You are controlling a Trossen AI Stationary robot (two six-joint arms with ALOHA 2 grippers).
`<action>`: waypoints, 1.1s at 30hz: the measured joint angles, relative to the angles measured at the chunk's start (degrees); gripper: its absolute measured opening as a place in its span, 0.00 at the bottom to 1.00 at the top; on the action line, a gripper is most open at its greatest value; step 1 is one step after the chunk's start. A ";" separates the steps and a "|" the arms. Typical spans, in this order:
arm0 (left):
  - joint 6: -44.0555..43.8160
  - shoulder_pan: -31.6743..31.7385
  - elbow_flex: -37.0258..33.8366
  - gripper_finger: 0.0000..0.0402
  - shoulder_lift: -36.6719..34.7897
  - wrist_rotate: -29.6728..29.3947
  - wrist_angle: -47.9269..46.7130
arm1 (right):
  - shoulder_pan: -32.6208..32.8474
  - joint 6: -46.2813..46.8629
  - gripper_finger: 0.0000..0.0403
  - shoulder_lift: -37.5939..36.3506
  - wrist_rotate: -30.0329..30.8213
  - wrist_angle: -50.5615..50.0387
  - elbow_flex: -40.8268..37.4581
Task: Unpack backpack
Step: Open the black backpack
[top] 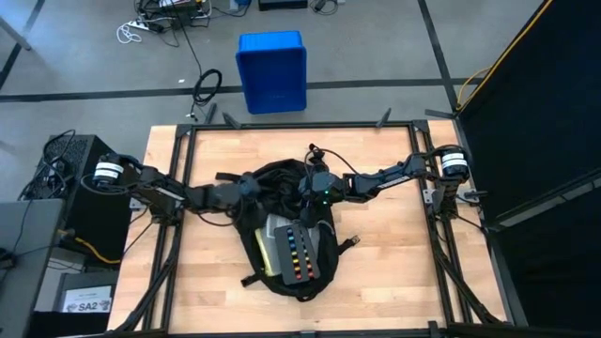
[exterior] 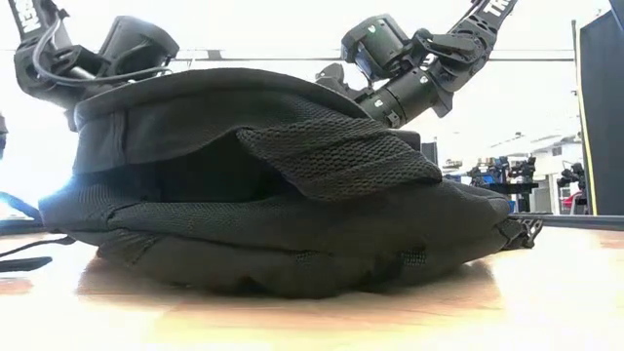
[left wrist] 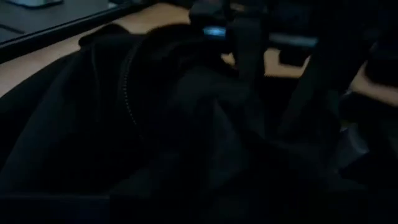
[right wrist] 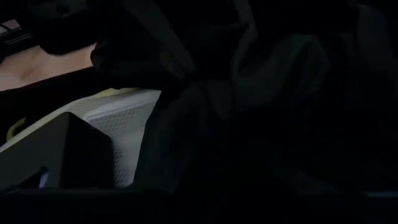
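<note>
Black soft fabric makes up the rounded backpack [top: 282,230], which lies flat at the middle of the high view on the pale wooden worktop [top: 394,282], its opened mouth toward the top of the frame. Through the opening a pale flat item [top: 272,246] and a dark flat case with rows of coloured dots [top: 300,255] lie exposed, both resting on or in the bag rather than on the bare wood. Judging by that, the unpacking is barely begun: the bag is opened, but nothing appears to be set aside yet, and every item is left to lift out.

From centre left the left pincer [top: 252,186] reaches to the bag's upper rim; from centre right the right pincer [top: 315,188] meets the same rim. Both are buried in black cloth and part open, but I cannot tell whether either grips fabric.

At upper centre of the high view, beyond the worktop, a blue plastic bin [top: 272,70] stands on the floor.

Only the high view shows the bin. In the low view the bag is a dark mound with a mesh strap [exterior: 341,151] across it, hiding the opening. The right wrist view alone shows a white textured surface [right wrist: 121,134] close inside the bag; the left wrist view gives just dark folds and a zip line [left wrist: 129,93].
</note>
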 joint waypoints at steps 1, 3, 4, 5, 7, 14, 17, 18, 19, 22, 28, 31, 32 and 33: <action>-0.11 0.14 -0.61 0.44 0.00 0.65 1.62 | 0.00 0.00 0.28 0.00 -0.06 0.02 0.00; -0.16 0.20 -1.42 0.44 0.00 1.09 3.84 | -0.02 -0.07 0.28 0.00 -0.26 0.09 0.00; -0.18 0.20 -1.66 0.44 0.02 1.12 4.62 | -0.02 -0.24 0.28 0.00 -0.54 0.22 0.00; -0.19 0.20 -1.75 0.44 0.01 1.12 5.06 | -0.02 -0.54 0.28 0.00 -0.75 0.33 0.00; -0.37 0.20 -1.77 0.44 0.02 1.42 5.35 | -0.04 -1.03 0.27 -0.21 -1.34 0.36 0.00; -1.59 0.18 -1.77 0.44 0.00 3.68 6.07 | 0.85 -2.34 0.29 -3.31 -2.28 -0.39 -0.07; -1.55 0.18 -1.77 0.44 0.00 3.71 7.27 | 1.43 -3.56 0.29 -5.31 -2.24 -0.66 -0.07; -1.53 0.18 -1.77 0.44 0.00 3.92 7.69 | 1.68 -3.88 0.29 -5.99 -2.22 -1.08 -0.07; -1.51 0.18 -1.77 0.44 0.00 4.17 8.22 | 1.90 -4.08 0.29 -6.71 -2.17 -1.44 -0.07; -1.54 0.18 -1.75 0.44 0.00 5.10 9.59 | 2.66 -4.20 0.29 -8.64 -2.14 -1.95 -0.07; -1.32 0.15 -1.71 0.44 0.00 5.82 13.31 | 5.56 -4.22 0.28 -11.19 -2.08 -2.58 -0.04; -0.14 0.15 -1.71 0.44 0.00 5.87 16.20 | 7.37 -4.54 0.27 -12.08 -1.48 -3.86 -0.04; -0.09 0.15 -1.66 0.44 0.00 5.87 16.88 | 8.01 -4.69 0.26 -12.40 -1.11 -4.15 -0.04; -0.08 0.15 -1.66 0.44 0.00 5.89 17.52 | 8.65 -4.95 0.26 -12.70 -0.66 -4.44 -0.04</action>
